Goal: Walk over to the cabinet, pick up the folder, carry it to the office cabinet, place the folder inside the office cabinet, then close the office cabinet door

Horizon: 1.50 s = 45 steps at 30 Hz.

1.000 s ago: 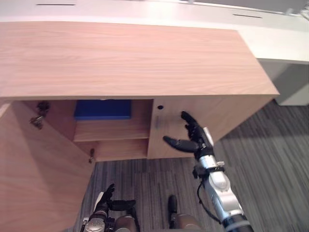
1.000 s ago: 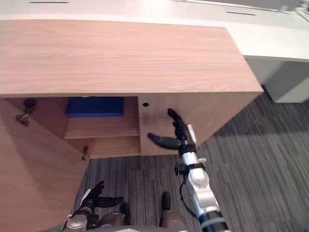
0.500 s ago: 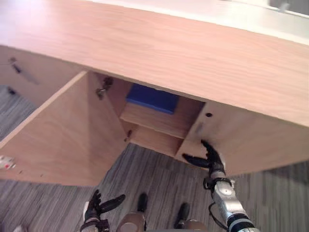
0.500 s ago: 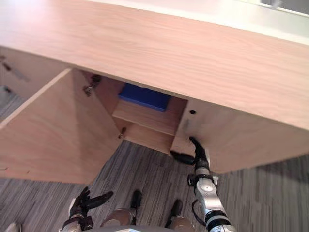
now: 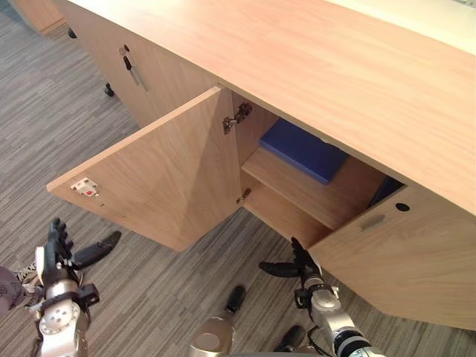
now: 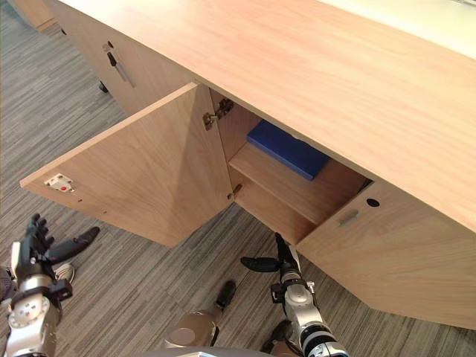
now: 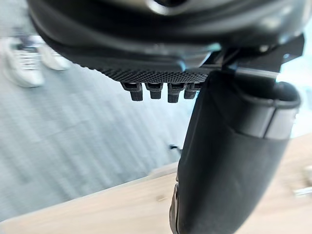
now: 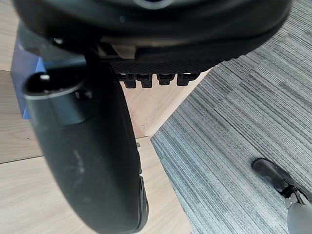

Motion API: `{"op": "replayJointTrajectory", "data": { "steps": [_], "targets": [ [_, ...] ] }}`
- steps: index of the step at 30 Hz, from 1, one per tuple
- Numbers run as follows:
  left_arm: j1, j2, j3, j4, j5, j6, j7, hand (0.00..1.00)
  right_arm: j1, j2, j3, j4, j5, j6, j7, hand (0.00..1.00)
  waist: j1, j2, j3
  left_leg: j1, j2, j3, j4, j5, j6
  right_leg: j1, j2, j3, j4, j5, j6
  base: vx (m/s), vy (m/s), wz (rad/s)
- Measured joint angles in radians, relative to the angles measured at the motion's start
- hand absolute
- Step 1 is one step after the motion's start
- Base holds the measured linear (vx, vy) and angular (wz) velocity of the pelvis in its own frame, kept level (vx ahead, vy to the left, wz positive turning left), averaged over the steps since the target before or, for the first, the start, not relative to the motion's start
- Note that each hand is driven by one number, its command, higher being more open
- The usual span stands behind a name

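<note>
The blue folder [image 5: 305,151] lies flat on the upper shelf inside the wooden office cabinet [image 5: 312,52]; a corner of it also shows past my right thumb [image 8: 27,83]. The cabinet's left door [image 5: 163,178] stands wide open. My right hand [image 5: 296,265] hovers low over the carpet in front of the open compartment, open and holding nothing. My left hand [image 5: 61,251] is out at the far left, below the door's free edge, open and touching nothing.
The right door [image 5: 401,260] with its handle [image 5: 372,222] stands beside the opening. Another cabinet front with a handle [image 5: 132,68] continues to the left. A person's white shoes [image 7: 29,56] stand on the grey carpet [image 5: 52,126] near my left hand.
The camera has swung left and the whole picture has shifted. My right hand has dropped from the right door's front to low before the opening. My left hand has moved outward to the left.
</note>
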Motion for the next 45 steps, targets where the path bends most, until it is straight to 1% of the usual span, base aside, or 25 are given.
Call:
{"op": "replayJointTrajectory", "data": {
  "steps": [2,5,11,13,15,18,20,21,22,23,24,25,26,27,29,30,31,32,34,35,37,39,41,43,45],
  "targets": [
    [-0.034,0.032,-0.013,-0.052,0.001,-0.004,-0.002,1.00,0.039,-0.002,-0.015,-0.012,0.000,0.000,0.012,1.00,-0.004,-0.006,0.001,0.001,0.003,0.004,-0.001,-0.001,-0.001,-0.001,0.003,0.006,0.000,-0.001,0.001,-0.04,0.000,-0.05],
    [-0.046,0.034,-0.032,-0.109,-0.009,-0.012,0.013,1.00,0.088,-0.002,-0.039,-0.013,0.000,0.000,0.014,1.00,-0.012,-0.016,0.000,0.006,0.008,0.016,-0.001,-0.001,-0.002,-0.002,0.005,0.018,0.001,0.000,0.002,-0.01,0.000,-0.10],
    [0.004,0.020,-0.022,-0.115,-0.018,-0.012,0.027,1.00,0.160,0.004,-0.112,-0.009,0.000,0.001,0.014,1.00,-0.012,-0.054,-0.006,0.010,0.029,0.080,-0.001,-0.006,-0.007,-0.031,0.014,0.078,0.021,0.002,0.003,-0.04,0.003,-0.26],
    [0.061,-0.041,-0.024,-0.157,-0.028,-0.010,0.034,1.00,0.177,0.006,-0.142,-0.008,0.000,0.001,0.014,1.00,-0.014,-0.065,-0.010,0.015,0.034,0.105,-0.001,-0.007,-0.009,-0.040,0.014,0.106,0.031,0.003,0.001,-0.07,0.015,-0.30],
    [0.151,-0.133,-0.048,-0.229,-0.039,-0.009,0.034,1.00,0.199,0.014,-0.180,-0.003,0.000,0.001,0.015,1.00,-0.024,-0.074,-0.016,0.017,0.034,0.120,-0.001,-0.013,-0.011,-0.043,0.013,0.127,0.032,0.001,-0.002,-0.08,0.026,-0.18],
    [0.253,-0.209,-0.123,-0.279,-0.041,-0.007,0.033,1.00,0.208,0.023,-0.206,0.012,0.001,0.005,0.015,1.00,-0.026,-0.078,-0.019,0.015,0.040,0.166,-0.001,-0.014,-0.009,-0.063,0.016,0.171,0.034,0.005,-0.007,-0.06,0.036,-0.23],
    [0.350,-0.265,-0.232,-0.292,-0.034,0.003,0.012,1.00,0.229,0.039,-0.224,0.013,0.002,0.010,0.015,1.00,-0.029,-0.078,-0.019,0.019,0.041,0.202,-0.001,-0.014,-0.008,-0.074,0.016,0.210,0.034,0.010,0.001,-0.06,0.035,-0.32],
    [0.367,-0.276,-0.258,-0.292,-0.029,0.010,0.002,1.00,0.232,0.041,-0.224,0.014,0.002,0.012,0.016,1.00,-0.030,-0.078,-0.019,0.019,0.042,0.214,-0.001,-0.013,-0.008,-0.079,0.016,0.222,0.034,0.011,0.004,-0.05,0.028,-0.35],
    [0.397,-0.295,-0.319,-0.292,-0.014,0.013,-0.007,1.00,0.232,0.046,-0.224,0.015,0.002,0.017,0.016,1.00,-0.034,-0.078,-0.019,0.017,0.043,0.235,-0.001,-0.013,-0.007,-0.091,0.017,0.253,0.034,0.015,0.008,-0.06,0.027,-0.41],
    [0.419,-0.303,-0.381,-0.292,-0.005,0.013,-0.021,1.00,0.230,0.052,-0.224,0.015,0.002,0.018,0.016,1.00,-0.043,-0.078,-0.019,0.015,0.047,0.264,-0.001,-0.013,-0.006,-0.107,0.021,0.288,0.035,0.017,0.011,-0.07,0.026,-0.42],
    [0.426,-0.307,-0.405,-0.292,0.011,0.014,-0.028,1.00,0.227,0.055,-0.224,0.015,0.002,0.018,0.016,1.00,-0.050,-0.078,-0.019,0.014,0.049,0.278,0.000,-0.013,-0.006,-0.114,0.022,0.303,0.036,0.018,0.013,-0.07,0.024,-0.45],
    [0.429,-0.306,-0.465,-0.292,0.040,0.017,-0.046,1.00,0.221,0.061,-0.224,0.015,0.002,0.018,0.016,1.00,-0.062,-0.078,-0.019,0.011,0.052,0.307,0.000,-0.013,-0.005,-0.134,0.027,0.343,0.037,0.020,0.015,-0.08,0.023,-0.62],
    [0.411,-0.301,-0.535,-0.292,0.082,0.018,-0.078,1.00,0.212,0.066,-0.222,0.015,0.002,0.018,0.016,1.00,-0.072,-0.078,-0.019,0.010,0.056,0.340,0.000,-0.017,0.001,-0.152,0.032,0.380,0.038,0.021,0.016,-0.07,0.024,-0.71],
    [0.396,-0.301,-0.564,-0.291,0.099,0.021,-0.084,1.00,0.207,0.069,-0.219,0.014,0.002,0.018,0.016,1.00,-0.084,-0.079,-0.019,0.008,0.058,0.358,0.000,-0.019,0.003,-0.162,0.034,0.399,0.038,0.021,0.018,-0.06,0.036,-0.87],
    [0.311,-0.310,-0.633,-0.253,0.158,0.023,-0.101,1.00,0.190,0.072,-0.204,0.013,0.002,0.018,0.013,1.00,-0.133,-0.078,-0.019,0.004,0.059,0.430,0.000,-0.023,0.010,-0.195,0.038,0.471,0.029,0.036,0.028,-0.03,0.045,-0.90],
    [0.279,-0.310,-0.647,-0.243,0.173,0.025,-0.102,1.00,0.188,0.071,-0.201,0.013,0.002,0.018,0.013,1.00,-0.144,-0.079,-0.019,0.005,0.059,0.447,0.000,-0.025,0.012,-0.202,0.038,0.487,0.025,0.042,0.030,-0.01,0.044,-0.85],
    [0.210,-0.310,-0.672,-0.224,0.210,0.026,-0.106,1.00,0.187,0.070,-0.193,0.011,0.001,0.019,0.012,1.00,-0.169,-0.079,-0.020,0.005,0.059,0.477,0.000,-0.028,0.016,-0.214,0.040,0.514,0.017,0.049,0.031,0.00,0.033,-0.63],
    [0.175,-0.309,-0.683,-0.216,0.226,0.028,-0.108,1.00,0.187,0.070,-0.192,0.008,0.001,0.019,0.012,1.00,-0.181,-0.079,-0.020,0.006,0.058,0.490,0.000,-0.030,0.019,-0.216,0.040,0.526,0.010,0.053,0.033,0.02,0.037,-0.73],
    [0.048,-0.304,-0.695,-0.210,0.295,0.031,-0.106,1.00,0.183,0.068,-0.184,0.000,0.000,0.019,0.010,1.00,-0.224,-0.079,-0.020,0.009,0.056,0.535,0.000,-0.038,0.026,-0.225,0.041,0.563,-0.013,0.071,0.032,0.05,0.034,-0.63],
    [0.018,-0.300,-0.691,-0.209,0.307,0.033,-0.104,1.00,0.183,0.067,-0.179,-0.001,0.000,0.019,0.009,1.00,-0.233,-0.079,-0.020,0.011,0.056,0.544,0.000,-0.040,0.027,-0.227,0.040,0.569,-0.016,0.075,0.031,0.07,0.026,-0.51],
    [-0.080,-0.285,-0.640,-0.156,0.361,0.042,-0.064,1.00,0.186,0.062,-0.175,0.000,0.000,0.021,0.010,1.00,-0.262,-0.078,-0.021,0.026,0.053,0.575,0.000,-0.049,0.020,-0.226,0.040,0.593,-0.024,0.098,0.028,0.09,0.013,-0.40],
    [-0.120,-0.257,-0.585,-0.132,0.379,0.047,-0.050,1.00,0.188,0.060,-0.175,0.001,0.000,0.022,0.010,1.00,-0.277,-0.078,-0.021,0.040,0.053,0.591,0.004,-0.059,0.015,-0.224,0.040,0.602,-0.026,0.127,0.022,0.13,-0.008,-0.29],
    [-0.156,-0.212,-0.525,-0.120,0.400,0.058,-0.019,1.00,0.187,0.056,-0.176,0.011,0.000,0.025,0.012,1.00,-0.278,-0.074,-0.022,0.054,0.060,0.605,0.005,-0.065,0.013,-0.212,0.048,0.611,-0.041,0.151,0.017,0.16,-0.032,-0.26],
    [-0.182,-0.175,-0.481,-0.095,0.432,0.069,0.008,1.00,0.188,0.053,-0.179,0.013,0.000,0.029,0.014,1.00,-0.279,-0.074,-0.023,0.071,0.066,0.606,0.005,-0.068,0.014,-0.192,0.053,0.610,-0.050,0.152,0.016,0.13,-0.025,-0.12],
    [-0.179,-0.152,-0.461,-0.095,0.449,0.081,0.016,1.00,0.186,0.047,-0.185,0.012,0.000,0.029,0.015,1.00,-0.276,-0.072,-0.023,0.086,0.070,0.606,0.005,-0.075,0.009,-0.173,0.060,0.609,-0.061,0.152,0.016,0.11,-0.024,-0.06]
  ]
}}
